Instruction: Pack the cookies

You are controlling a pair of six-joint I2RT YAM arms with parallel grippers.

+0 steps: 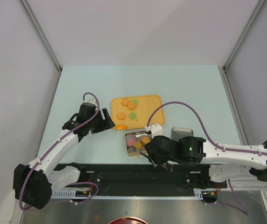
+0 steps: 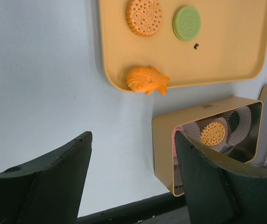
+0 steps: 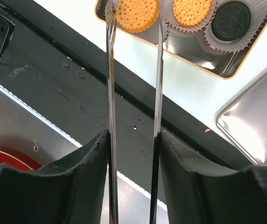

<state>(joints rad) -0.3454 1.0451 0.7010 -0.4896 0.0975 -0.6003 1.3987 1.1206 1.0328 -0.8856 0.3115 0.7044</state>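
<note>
An orange tray (image 1: 152, 100) holds several orange and green cookies (image 1: 122, 115). In the left wrist view an orange cookie (image 2: 144, 17), a green cookie (image 2: 186, 22) and an orange fish-shaped piece (image 2: 146, 80) lie on it. A gold tin (image 1: 129, 151) with white paper cups holds an orange cookie (image 3: 192, 11), a black cookie (image 3: 230, 19) and a pink one (image 1: 130, 139). My right gripper (image 3: 133, 135) is shut on metal tongs (image 3: 110, 93), whose tips flank an orange cookie (image 3: 136, 14) over the tin's near corner. My left gripper (image 2: 132, 136) is open and empty, beside the tray's near-left corner.
The tin's silver lid (image 1: 181, 133) lies right of the tin and also shows in the right wrist view (image 3: 259, 126). A black strip (image 3: 54, 79) runs along the table's near edge, under the tongs. A red round object (image 1: 129, 220) sits below it.
</note>
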